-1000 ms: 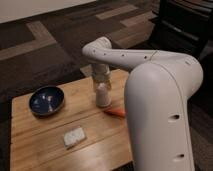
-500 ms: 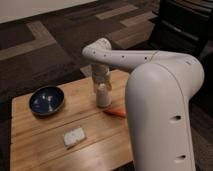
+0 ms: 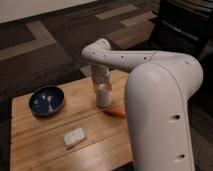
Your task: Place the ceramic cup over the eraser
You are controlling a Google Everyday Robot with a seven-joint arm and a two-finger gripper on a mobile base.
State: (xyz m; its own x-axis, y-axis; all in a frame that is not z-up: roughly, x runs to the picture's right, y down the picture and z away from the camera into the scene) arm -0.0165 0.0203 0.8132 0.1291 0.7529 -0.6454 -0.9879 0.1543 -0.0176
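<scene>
Almost nothing has changed over the last second: my arm holds the same pose, and the gripper (image 3: 102, 86) is still reaching down at the far middle of the wooden worktop (image 3: 35, 145), right on top of the small plain white glossy ceramic cup (image 3: 104, 96). The cup stands upright with its base at or very near the wood, in the same spot as before.

The jaws now stand open around the white cup. The small black eraser is nowhere in my view; I judge it may already sit under the cup, but I cannot confirm that.

Nothing else has moved either. The wide dark-blue bowl (image 3: 46, 100) rests at the left, the whitish speckled lump (image 3: 74, 136) lies near me, and the orange carrot (image 3: 116, 112) lies just right of the cup's base. This stillness suggests the placing is at its end, with only retreat remaining.
</scene>
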